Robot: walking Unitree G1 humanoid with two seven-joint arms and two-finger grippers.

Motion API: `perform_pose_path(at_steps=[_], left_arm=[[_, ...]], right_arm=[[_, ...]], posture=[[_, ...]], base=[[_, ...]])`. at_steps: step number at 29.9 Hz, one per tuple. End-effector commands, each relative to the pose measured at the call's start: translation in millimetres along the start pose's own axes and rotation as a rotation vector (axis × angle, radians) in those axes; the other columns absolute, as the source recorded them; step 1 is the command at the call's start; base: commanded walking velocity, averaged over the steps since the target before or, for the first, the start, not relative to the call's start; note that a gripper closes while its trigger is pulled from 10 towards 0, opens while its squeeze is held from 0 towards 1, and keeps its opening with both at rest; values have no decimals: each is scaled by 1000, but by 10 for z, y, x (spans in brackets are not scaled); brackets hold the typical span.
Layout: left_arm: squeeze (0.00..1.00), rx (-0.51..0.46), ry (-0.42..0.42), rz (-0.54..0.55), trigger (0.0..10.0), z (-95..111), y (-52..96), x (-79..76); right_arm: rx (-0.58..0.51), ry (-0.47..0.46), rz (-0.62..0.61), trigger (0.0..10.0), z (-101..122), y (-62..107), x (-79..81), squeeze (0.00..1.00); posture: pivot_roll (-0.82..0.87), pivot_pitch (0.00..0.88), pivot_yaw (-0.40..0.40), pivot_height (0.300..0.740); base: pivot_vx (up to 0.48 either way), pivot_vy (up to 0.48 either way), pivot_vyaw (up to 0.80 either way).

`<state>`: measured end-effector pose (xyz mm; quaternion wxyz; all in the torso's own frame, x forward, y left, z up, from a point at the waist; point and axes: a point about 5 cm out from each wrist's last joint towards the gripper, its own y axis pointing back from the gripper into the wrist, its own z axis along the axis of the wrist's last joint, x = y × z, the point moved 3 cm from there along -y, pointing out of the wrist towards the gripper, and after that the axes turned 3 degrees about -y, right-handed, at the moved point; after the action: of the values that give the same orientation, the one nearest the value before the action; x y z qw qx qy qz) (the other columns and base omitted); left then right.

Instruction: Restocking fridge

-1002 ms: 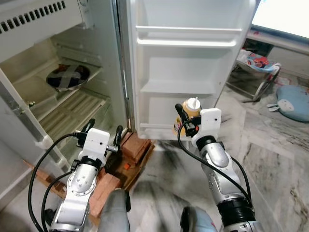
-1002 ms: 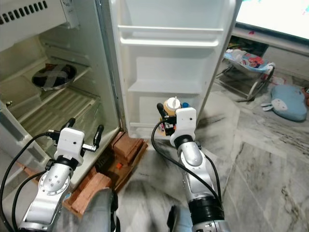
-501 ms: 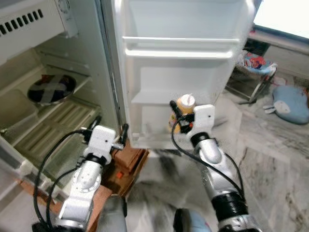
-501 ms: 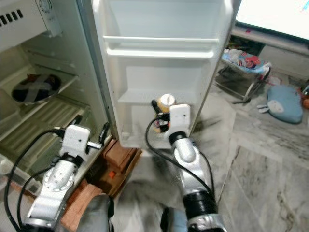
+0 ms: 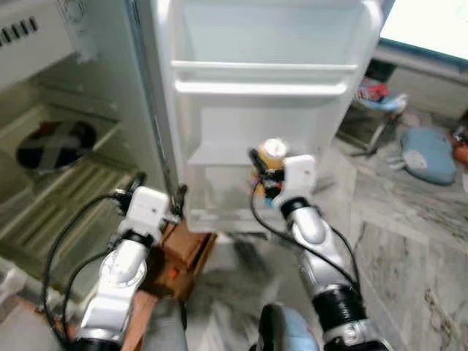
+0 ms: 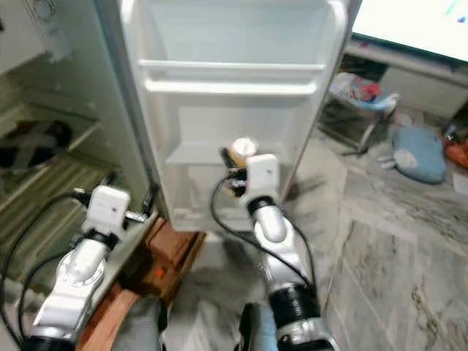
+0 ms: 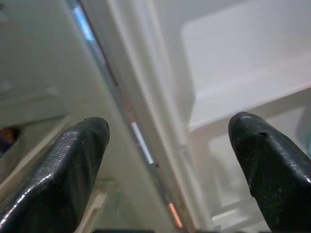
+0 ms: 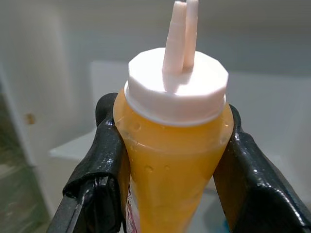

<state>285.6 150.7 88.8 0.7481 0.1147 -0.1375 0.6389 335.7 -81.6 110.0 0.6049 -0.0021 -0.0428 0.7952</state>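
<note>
An orange squeeze bottle (image 8: 171, 160) with a white nozzle cap is clamped between the black fingers (image 8: 102, 160) of my right gripper (image 5: 265, 167). I hold it upright in front of the open fridge door (image 5: 270, 44), level with the door's middle shelf (image 5: 219, 155). My left gripper (image 5: 157, 195) is open with nothing in it, raised near the hinge edge between the fridge body and the door; its fingertips (image 7: 73, 160) frame that edge. A dark round dish (image 5: 45, 142) lies on a shelf inside the fridge.
Red bricks (image 5: 184, 248) and a wooden board prop the fridge at floor level. Wire shelves (image 5: 51, 208) fill the fridge interior at left. A metal rack (image 5: 369, 117) with clutter and a blue cushion (image 5: 424, 153) stand at the right on the marble floor.
The view has shifted closer to the fridge door as I moved forward. The right gripper with the bottle now sits nearer the door's middle shelf. The left gripper has moved at about the same height.
</note>
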Motion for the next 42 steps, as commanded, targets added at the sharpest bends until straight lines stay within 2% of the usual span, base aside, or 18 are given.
perform_pose_path(at_steps=[1, 5, 9, 17, 24, 28, 32, 33, 35, 38, 40, 42], left_arm=[[0, -22, -1, -22, 10000, 59, -32, -70], [0, -38, -19, -25, 10000, 89, -55, -57], [0, -50, -30, -13, 10000, 155, -59, 23], [0, -46, -42, -25, 10000, 169, -39, 8], [0, -42, -30, -4, 10000, 159, -32, 24], [0, -22, -14, 19, 10000, 116, 20, 69], [0, -14, -14, 22, 10000, 98, 19, 82], [0, -11, -12, 21, 10000, 85, 18, 73], [0, -13, -5, 10, 10000, 93, 1, 28], [0, -17, -1, 3, 10000, 105, -8, -1], [0, -30, -3, -12, 10000, 136, -8, -8], [0, -31, -13, -17, 10000, 141, -9, 13]], right_arm=[[-13, 24, -21, 10000, 52, -27, -106, 0], [-21, 38, -18, 10000, 94, -68, -99, 0], [-38, 40, -27, 10000, 160, -150, -67, 0], [-30, 11, -46, 10000, 102, -153, -45, 0], [-4, -15, -50, 10000, 37, -92, -121, 0], [14, -89, 85, 10000, 75, 78, 11, 0], [15, -54, 174, 10000, 102, 140, 95, 0], [42, -42, 237, 10000, 58, 191, 150, 0], [147, -27, 286, 10000, -156, 264, 152, 0], [171, -16, 270, 10000, -224, 277, 98, 0], [154, -32, 243, 10000, -174, 242, 75, 0], [125, 7, 262, 10000, -130, 193, 104, 0]], posture=[[129, 9, -67, 651], [146, 29, -67, 651], [135, 52, -58, 651], [168, 50, -83, 651], [168, 37, -94, 651], [162, 25, -92, 651], [152, 26, -91, 651], [147, 29, -90, 651], [140, 38, -102, 651], [144, 38, -101, 651], [148, 44, -85, 651], [149, 48, -71, 651]], base=[[360, 0, 0], [360, 0, 0], [262, 0, 0], [0, 0, 0], [0, 0, 0], [0, 0, 0], [0, 0, 0], [0, 0, 0], [0, 0, 0], [0, 0, 0], [0, 0, 0], [0, 0, 0]])
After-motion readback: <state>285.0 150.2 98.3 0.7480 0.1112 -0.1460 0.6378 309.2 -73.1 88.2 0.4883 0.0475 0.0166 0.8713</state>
